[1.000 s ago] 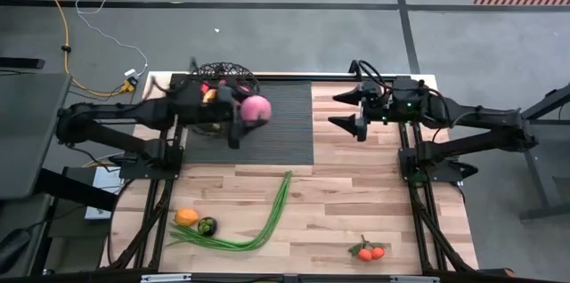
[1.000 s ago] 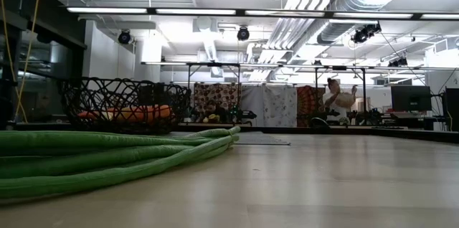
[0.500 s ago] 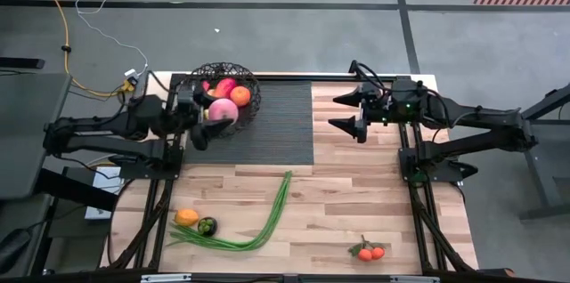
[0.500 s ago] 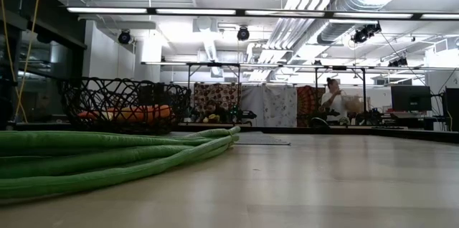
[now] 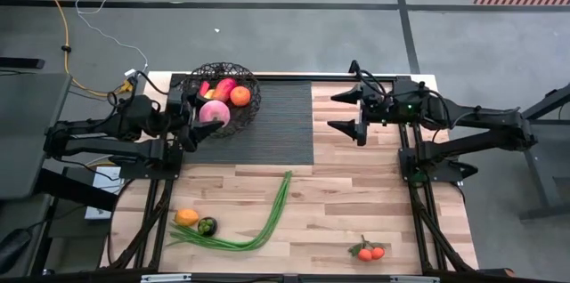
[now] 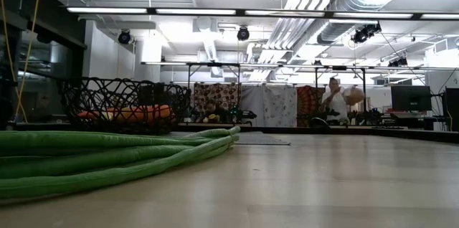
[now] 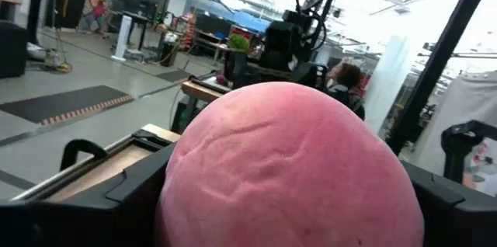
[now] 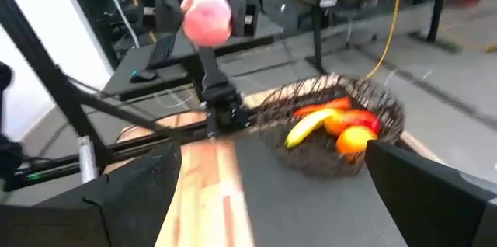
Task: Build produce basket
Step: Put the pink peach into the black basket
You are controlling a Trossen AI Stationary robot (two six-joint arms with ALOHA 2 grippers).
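Left gripper [image 5: 198, 126], jaws clamped on pink fruit [image 5: 213, 113], upper left of frame, high above the basket [image 5: 251, 90]; right gripper [image 5: 349, 109] empty, jaws wide, upper right.

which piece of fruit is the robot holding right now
The big pink fruit, gripped by the left gripper above the basket. Every other piece lies loose in the basket or on the table.

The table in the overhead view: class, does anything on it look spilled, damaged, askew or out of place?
Nothing stands out. The basket sits upright holding fruit. The left gripper holds a pink fruit above it. The long green stalks, orange fruit, dark green fruit and small orange-red fruits lie loose but intact.
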